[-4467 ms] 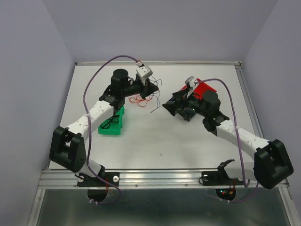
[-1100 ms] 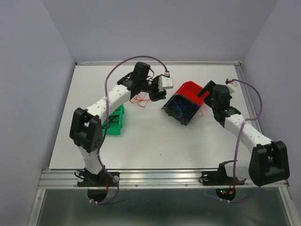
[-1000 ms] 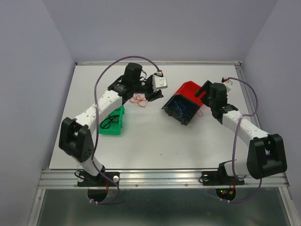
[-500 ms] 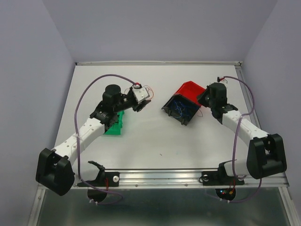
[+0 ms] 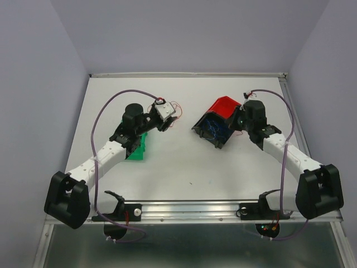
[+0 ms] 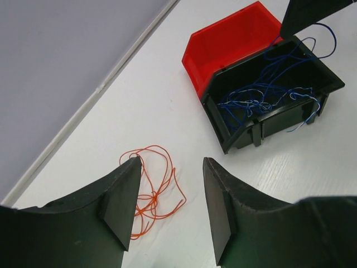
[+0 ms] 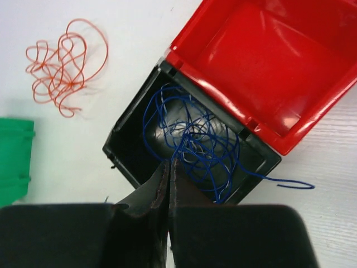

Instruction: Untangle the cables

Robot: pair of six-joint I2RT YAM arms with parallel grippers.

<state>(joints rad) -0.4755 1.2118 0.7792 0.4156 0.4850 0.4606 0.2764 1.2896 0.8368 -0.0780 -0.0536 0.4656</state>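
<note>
Table (image 5: 184,167): white. Both arms are out over its upper half.

Bins next. The black bin (image 5: 211,133) and red bin (image 5: 224,105) sit touching, right of centre. The green bin (image 5: 135,149) is left of centre, half under my left arm, so I cannot see what is in it.

Left gripper (image 6: 169,170): jaws spread, nothing between them. It hangs above the red cable just beside the green bin.

Right gripper (image 7: 168,167): fingers pressed flat together over the near rim of the black bin. Blue strands run up towards the tips, but I cannot tell whether one is pinched.

Cables. The blue cable (image 7: 198,142) is heaped in the black bin with one end trailing over its wall. The red cable (image 6: 149,192) is a loose curl alone on the table, at lower left of the left wrist view and upper left of the right wrist view. The red bin is bare inside.

Step, as I read it: colours are being sorted, blue is done and red is outstanding. Next move calls for dropping the left jaws onto the thick part of the red curl and closing gently (thin wire slips out easily), then carrying it to the red bin.

Against one second ago: my left arm has pulled back down-frame over the red curl, and my right wrist has swung in over the bins.
</note>
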